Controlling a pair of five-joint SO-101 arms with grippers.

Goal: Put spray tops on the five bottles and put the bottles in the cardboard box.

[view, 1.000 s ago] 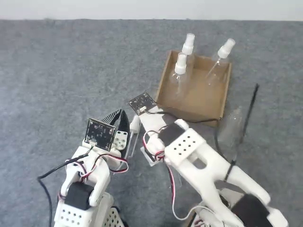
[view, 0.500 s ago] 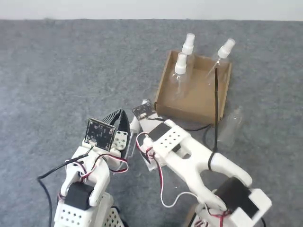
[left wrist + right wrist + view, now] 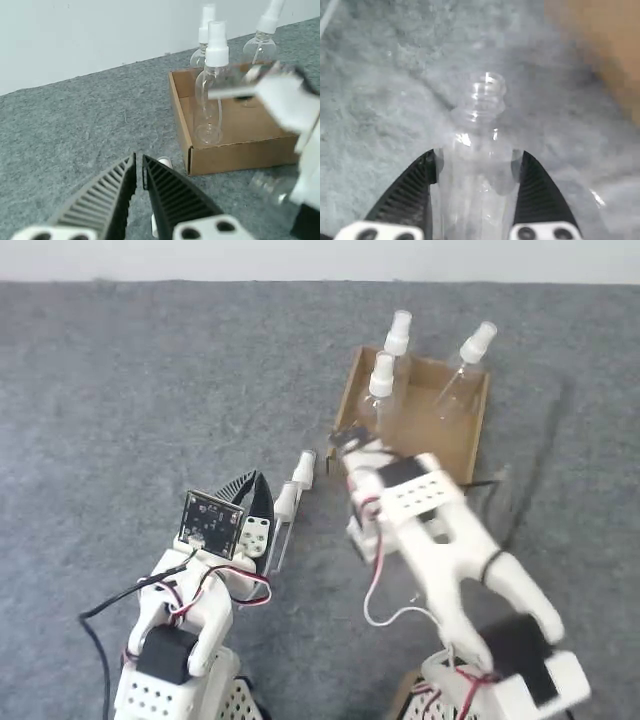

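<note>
Currently, right gripper pinches an uncapped bottle near the cardboard box — left gripper sits pressed nearly together, near a spray top.

Bright, soft, even light.
Faint shadows on grey felt tabletop; small white glints at neck of clear plastic bottle.

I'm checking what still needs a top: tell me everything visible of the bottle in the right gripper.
The bottle is clear, plastic by its look, with a bare threaded neck, uncapped. The right gripper grips it at the shoulders, one black finger on each side. Grey carpet lies behind it, with the cardboard box nearby.
</note>
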